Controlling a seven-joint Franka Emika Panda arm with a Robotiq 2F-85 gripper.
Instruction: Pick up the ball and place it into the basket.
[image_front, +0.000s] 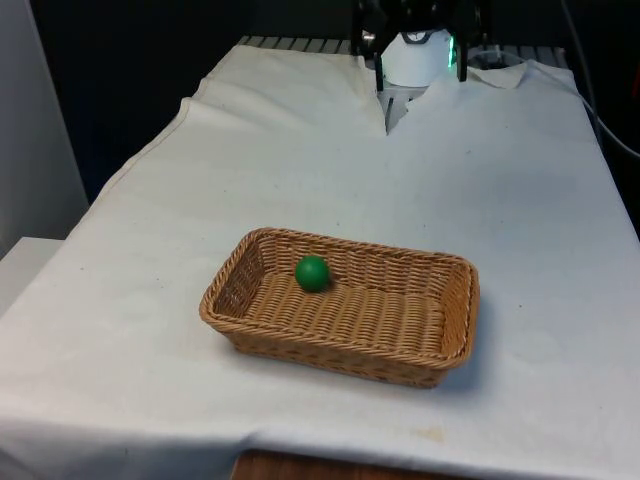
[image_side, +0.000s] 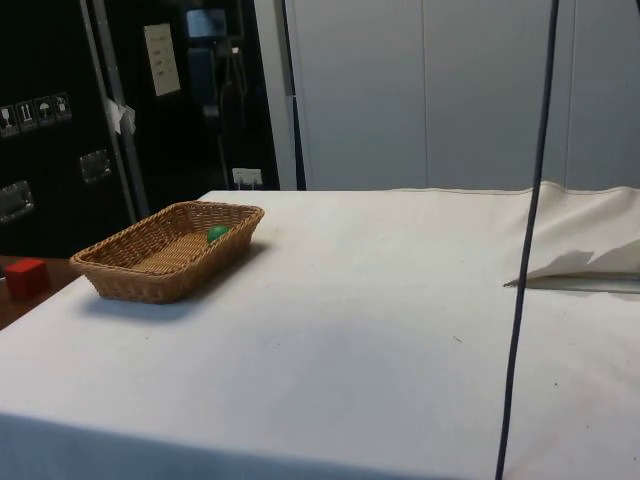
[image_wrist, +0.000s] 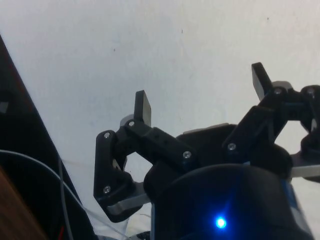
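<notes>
A green ball (image_front: 312, 272) lies inside the woven wicker basket (image_front: 455, 310), near its far wall towards the front view's left. From the side the ball (image_side: 217, 233) peeks over the basket's rim (image_side: 140, 268). My gripper (image_wrist: 202, 92) is open, its two black fingers (image_wrist: 142, 107) spread wide with nothing between them, above bare white cloth. It is well away from the basket and ball.
White cloth (image_front: 300, 160) covers the table, rumpled at the far end. A red block (image_side: 25, 276) sits beyond the table edge by the basket in the side view. A dark cable (image_side: 530, 220) hangs down close to the side camera.
</notes>
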